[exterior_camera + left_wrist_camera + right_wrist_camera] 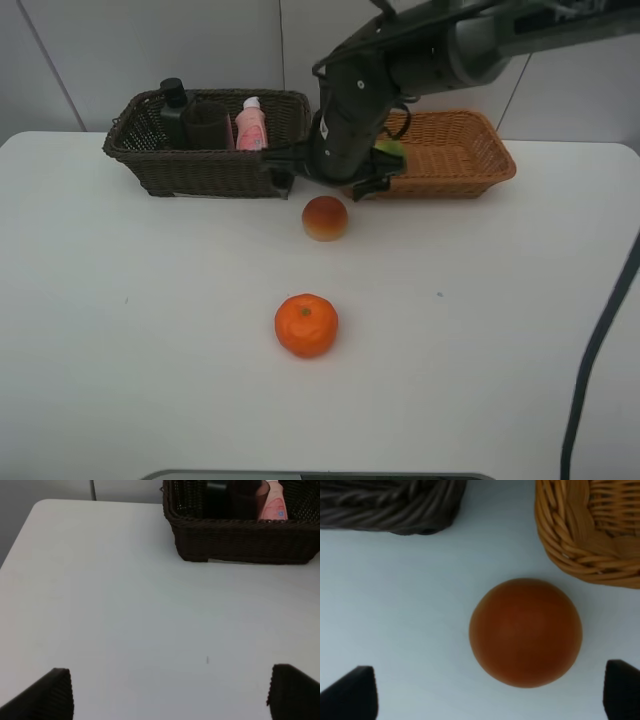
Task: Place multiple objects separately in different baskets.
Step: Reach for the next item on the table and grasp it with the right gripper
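Sorting is partly done. The dark basket (200,170) at the back left holds the dark bottle (174,98), the cup (207,122) and the pink bottle (251,125). A lime (388,150) shows green in the near corner of the tan basket (460,165), half hidden by the right arm. Two fruits lie out on the tabletop (150,330): the peach (325,218), just in front of the gap between the two baskets, and the orange (306,325), nearer the front edge and well apart from both baskets. The step in hand looks like the pick of the peach. The right fingers (350,695) hang over it, spread wide and holding nothing. In the right wrist view the peach sits inside the span of the two tips, nearer one than the other, and touches neither. The next move probably calls for a small sideways correction to centre the fruit, a straight descent until the tips pass its widest part, then a gentle close, since a round fruit may roll if one tip meets it first. The tan basket's corner is close by and should be kept clear on the way down. The left fingers (50,695) are fully open and empty, over bare tabletop short of the dark basket.
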